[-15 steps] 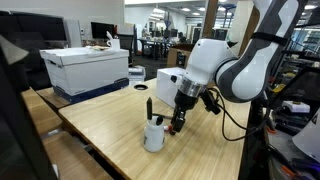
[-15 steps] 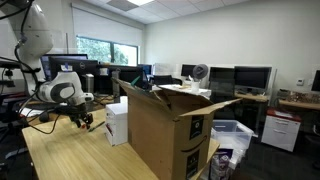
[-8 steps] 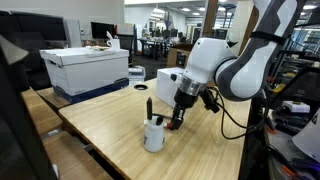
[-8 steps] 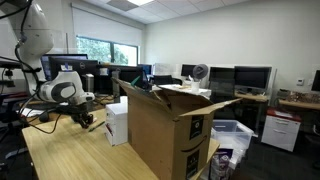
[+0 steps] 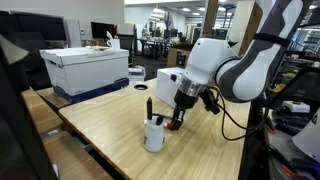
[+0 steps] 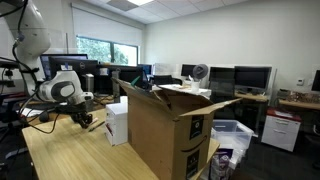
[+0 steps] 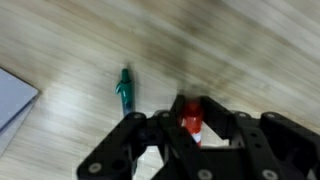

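Observation:
In the wrist view my gripper (image 7: pixel 191 120) is shut on a red marker (image 7: pixel 190 112), whose tip sticks out between the black fingers just above the wooden table (image 7: pixel 250 50). A green marker (image 7: pixel 124 90) lies flat on the table to the left of the fingers. In both exterior views the gripper (image 5: pixel 176 122) (image 6: pixel 86 122) hangs low over the table. It is right beside a white cup (image 5: pixel 154 136) with a black marker (image 5: pixel 150 107) standing in it.
A white lidded box (image 5: pixel 88 68) sits at the far end of the table (image 5: pixel 110 115). A large open cardboard box (image 6: pixel 165 130) stands in front of a smaller white box (image 6: pixel 117 122). A pale flat corner (image 7: pixel 12 95) shows at the wrist view's left edge.
The fingers have drawn in around the red marker. The arm has stayed in place beside the cup.

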Robot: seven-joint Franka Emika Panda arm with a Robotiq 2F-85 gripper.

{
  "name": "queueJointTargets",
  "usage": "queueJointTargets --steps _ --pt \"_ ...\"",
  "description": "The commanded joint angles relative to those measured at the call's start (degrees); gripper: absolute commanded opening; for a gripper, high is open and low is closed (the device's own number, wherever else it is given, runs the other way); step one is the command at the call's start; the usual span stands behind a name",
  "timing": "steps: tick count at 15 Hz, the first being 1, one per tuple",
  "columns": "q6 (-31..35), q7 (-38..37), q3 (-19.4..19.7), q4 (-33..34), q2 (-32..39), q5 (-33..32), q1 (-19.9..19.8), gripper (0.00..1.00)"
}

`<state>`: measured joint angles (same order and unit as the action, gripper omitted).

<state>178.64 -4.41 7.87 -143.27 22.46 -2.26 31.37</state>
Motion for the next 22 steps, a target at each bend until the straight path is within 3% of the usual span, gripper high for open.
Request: queueJointTargets --steps 1,3,7,14,22 --pt "-4.9 -4.3 6.3 -0.8 -1.6 -4.0 6.5 0.11" --pt "-8.9 -6.5 9.5 -0.2 -2.0 -6.8 10.0 0.11" --pt "-21.7 -13.2 11.2 1.8 -4.4 -15.4 12.5 0.11" --pt "-38.8 -20.1 1.9 3.7 -11.0 -25.3 6.1 0.10" --pt "-53.1 -16.9 -11.2 5.3 -18.2 -25.0 -4.7 0.10"
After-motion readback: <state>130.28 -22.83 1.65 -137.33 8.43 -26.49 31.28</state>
